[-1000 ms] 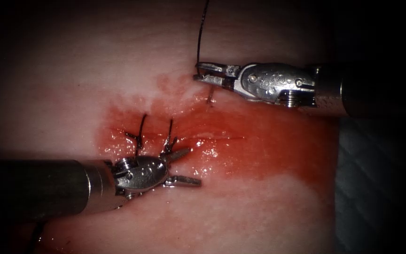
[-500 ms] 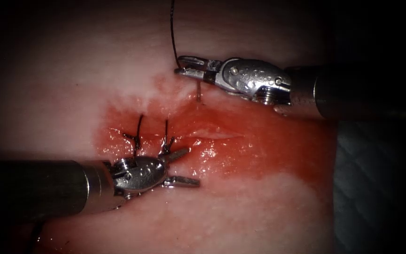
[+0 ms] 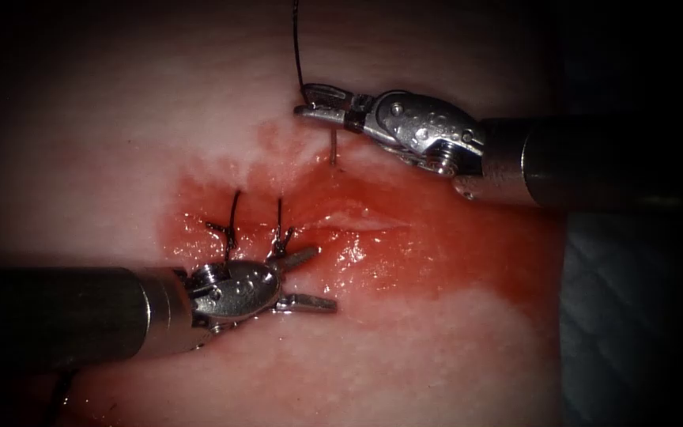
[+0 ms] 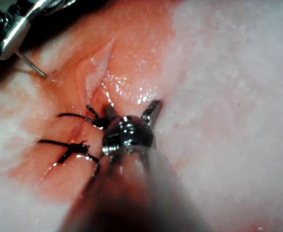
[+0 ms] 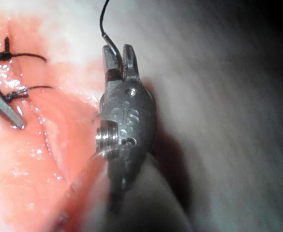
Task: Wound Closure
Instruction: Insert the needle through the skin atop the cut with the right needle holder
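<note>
My right tool [image 3: 314, 103] grips the needle [image 3: 332, 149], tip touching tissue [image 3: 120, 126] above the cut [image 3: 357, 225]; left tool [image 3: 310, 281] gapes empty. I'd keep the needle perpendicular.

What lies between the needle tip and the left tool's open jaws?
In the endoscope view, the stretch from the needle, held by the right tool, to the left tool holds the open cut and red fluid; two stitches sit left of it.

Brightly lit around the cut [image 3: 361, 224], dimming to near black far from it on all sides, with white glare on the wet red fluid [image 3: 357, 257] just below the cut, on the spread-jawed left tool [image 3: 326, 278] and on the right tool [image 3: 303, 104] gripping the needle [image 3: 332, 150], and soft shadow on the tissue [image 3: 120, 142] beside each.
</note>
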Robot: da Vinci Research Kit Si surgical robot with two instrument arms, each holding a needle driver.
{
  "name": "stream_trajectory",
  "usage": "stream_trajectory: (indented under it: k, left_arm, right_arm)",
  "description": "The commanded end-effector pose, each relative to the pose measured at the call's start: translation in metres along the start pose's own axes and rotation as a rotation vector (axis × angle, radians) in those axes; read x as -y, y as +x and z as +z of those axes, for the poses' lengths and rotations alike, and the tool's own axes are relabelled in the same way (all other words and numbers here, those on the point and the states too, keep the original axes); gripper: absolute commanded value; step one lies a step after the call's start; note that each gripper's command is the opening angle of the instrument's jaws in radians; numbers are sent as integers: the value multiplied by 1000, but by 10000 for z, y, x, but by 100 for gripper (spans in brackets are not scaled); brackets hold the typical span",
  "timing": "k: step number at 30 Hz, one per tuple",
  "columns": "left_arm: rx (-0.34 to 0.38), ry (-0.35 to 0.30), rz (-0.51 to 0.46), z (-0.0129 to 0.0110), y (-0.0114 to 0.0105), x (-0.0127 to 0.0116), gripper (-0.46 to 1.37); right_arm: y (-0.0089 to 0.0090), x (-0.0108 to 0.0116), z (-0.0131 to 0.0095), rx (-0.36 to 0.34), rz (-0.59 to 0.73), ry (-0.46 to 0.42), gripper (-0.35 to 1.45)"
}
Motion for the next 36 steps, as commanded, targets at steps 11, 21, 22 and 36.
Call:
stream_trajectory:
  k: [11, 21, 22, 36]
  left_arm:
    - [0, 5, 0, 0, 0, 0, 69]
    - [0, 5, 0, 0, 0, 0, 69]
    - [0, 5, 0, 0, 0, 0, 69]
    - [0, 5, 0, 0, 0, 0, 69]
  right_arm:
    - [2, -20, 10, -15, 92, -47, -35]
    - [3, -23, 11, -55, 356, -103, -35]
    - [3, -24, 11, -55, 362, -104, -35]
    - [-7, -14, 9, -60, 695, -115, -35]
